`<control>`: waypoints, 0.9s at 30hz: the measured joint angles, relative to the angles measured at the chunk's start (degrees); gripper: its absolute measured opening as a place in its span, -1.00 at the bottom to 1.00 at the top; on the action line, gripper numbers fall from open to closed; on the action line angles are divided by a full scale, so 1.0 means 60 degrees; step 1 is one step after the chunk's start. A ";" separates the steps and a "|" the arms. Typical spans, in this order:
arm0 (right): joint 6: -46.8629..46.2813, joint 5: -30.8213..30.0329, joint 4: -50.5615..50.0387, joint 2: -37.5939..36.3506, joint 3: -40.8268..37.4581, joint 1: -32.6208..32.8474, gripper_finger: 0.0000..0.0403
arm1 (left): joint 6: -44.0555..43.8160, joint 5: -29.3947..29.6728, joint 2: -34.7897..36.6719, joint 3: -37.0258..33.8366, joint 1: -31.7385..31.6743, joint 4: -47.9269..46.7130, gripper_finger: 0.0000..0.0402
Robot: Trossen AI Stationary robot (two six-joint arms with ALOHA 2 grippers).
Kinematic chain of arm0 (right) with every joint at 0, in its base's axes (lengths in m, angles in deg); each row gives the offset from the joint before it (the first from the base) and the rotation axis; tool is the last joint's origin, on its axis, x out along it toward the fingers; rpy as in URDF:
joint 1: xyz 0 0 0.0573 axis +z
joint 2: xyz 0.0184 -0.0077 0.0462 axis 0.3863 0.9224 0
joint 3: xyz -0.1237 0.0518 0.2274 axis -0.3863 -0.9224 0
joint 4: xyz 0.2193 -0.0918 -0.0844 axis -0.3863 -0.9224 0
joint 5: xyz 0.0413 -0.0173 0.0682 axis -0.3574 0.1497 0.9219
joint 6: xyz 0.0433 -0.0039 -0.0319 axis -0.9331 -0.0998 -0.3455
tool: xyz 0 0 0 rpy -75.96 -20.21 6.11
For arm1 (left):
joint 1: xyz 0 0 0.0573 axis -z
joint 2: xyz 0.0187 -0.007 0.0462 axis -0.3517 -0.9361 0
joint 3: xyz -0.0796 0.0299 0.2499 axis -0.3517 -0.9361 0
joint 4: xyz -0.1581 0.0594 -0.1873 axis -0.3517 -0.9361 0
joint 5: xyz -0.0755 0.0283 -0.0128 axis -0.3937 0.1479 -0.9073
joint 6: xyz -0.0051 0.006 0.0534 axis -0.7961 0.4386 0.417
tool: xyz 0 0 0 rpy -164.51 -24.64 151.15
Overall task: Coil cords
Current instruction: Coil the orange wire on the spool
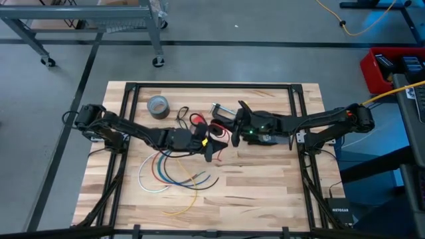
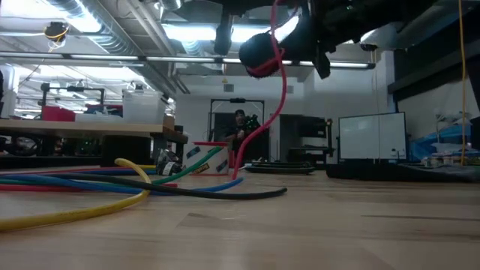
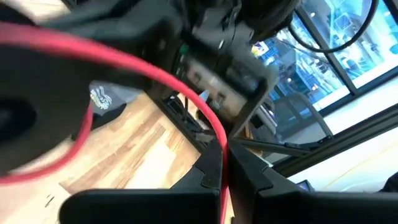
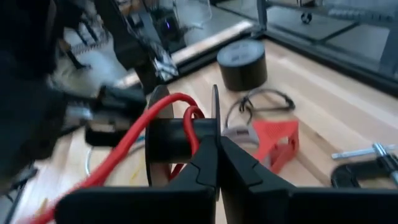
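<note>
The left gripper's jaws pinch the red wire [image 4: 134,140], the right's the spool's flange; labels seem unreadable.

You can read only "NETGEAR" in white letters on the small black box [image 1: 339,210] at about four o'clock, just off the table's [image 1: 265,192] corner; nothing else is legible.

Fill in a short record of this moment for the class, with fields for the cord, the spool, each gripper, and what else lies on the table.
cord: red wire hanging from the spool to the table
spool: small black spool, lifted off the table
right gripper: shut on the spool's flange
left gripper: shut on the red wire, mid-table
other items: grey tape roll, red cone-shaped piece, metal clamp, fanned coloured wires
table: wooden
</note>
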 joint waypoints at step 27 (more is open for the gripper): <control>0.0288 0.0817 -0.0269 -0.1277 0.0000 -0.0002 -0.97 | -0.0175 0.3791 -0.0011 0.0000 0.1311 -0.3698 -1.00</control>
